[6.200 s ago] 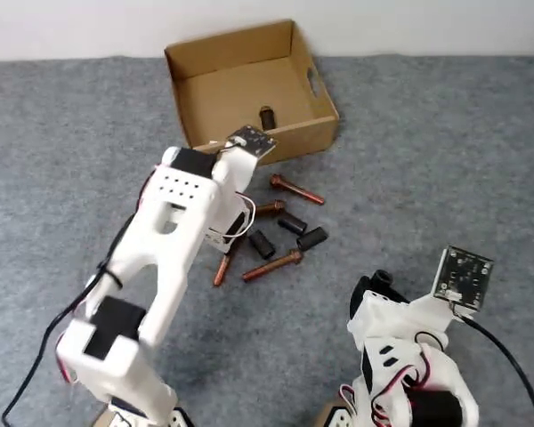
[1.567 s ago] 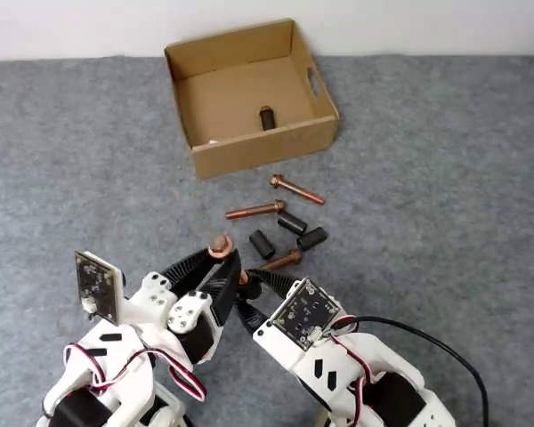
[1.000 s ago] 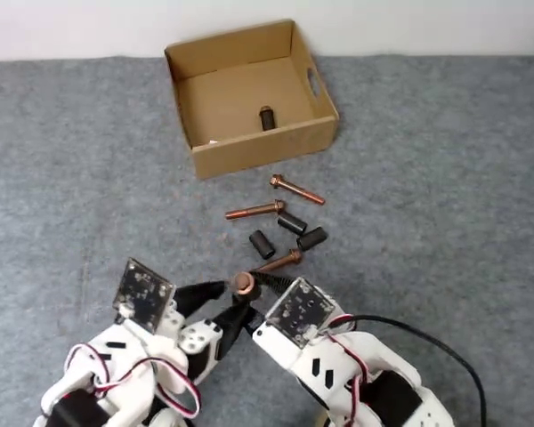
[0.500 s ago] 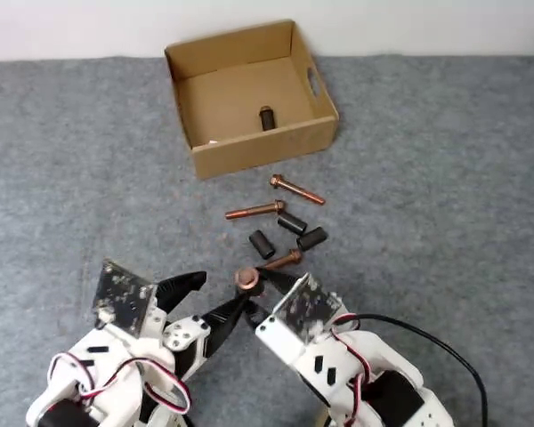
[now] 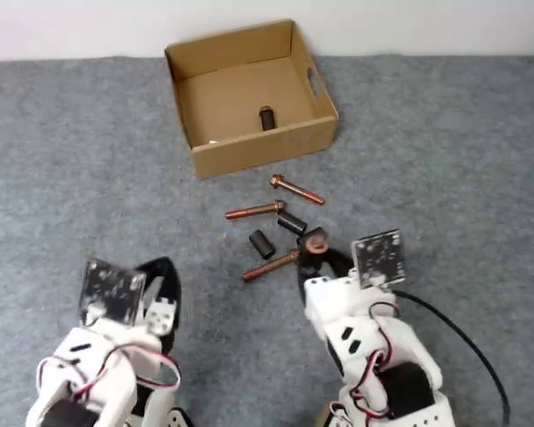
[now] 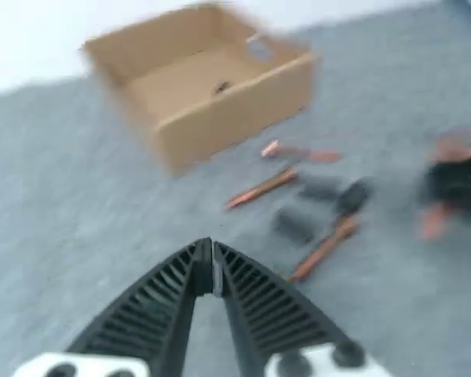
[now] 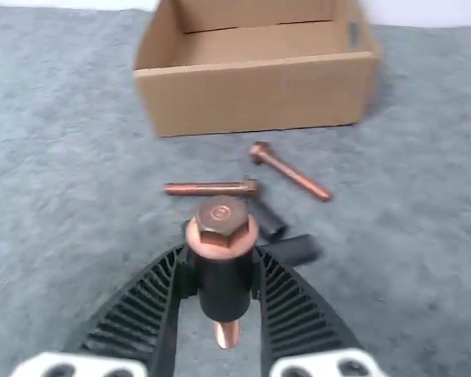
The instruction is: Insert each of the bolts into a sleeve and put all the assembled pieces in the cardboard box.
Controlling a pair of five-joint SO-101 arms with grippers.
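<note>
Copper hex-headed bolt (image 7: 220, 220) in black sleeve (image 7: 220, 289), gripped by ribbed right tool (image 7: 220, 265); left tool (image 6: 204, 250) clenched.

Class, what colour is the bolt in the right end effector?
The bolt is copper; the right wrist view shows it best.

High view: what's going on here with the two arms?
The right claw is shut on a sleeved bolt, copper in black, held above the loose parts. The left claw is shut and empty. One assembled piece lies in the cardboard box; three bolts and some sleeves lie loose on the carpet.
</note>
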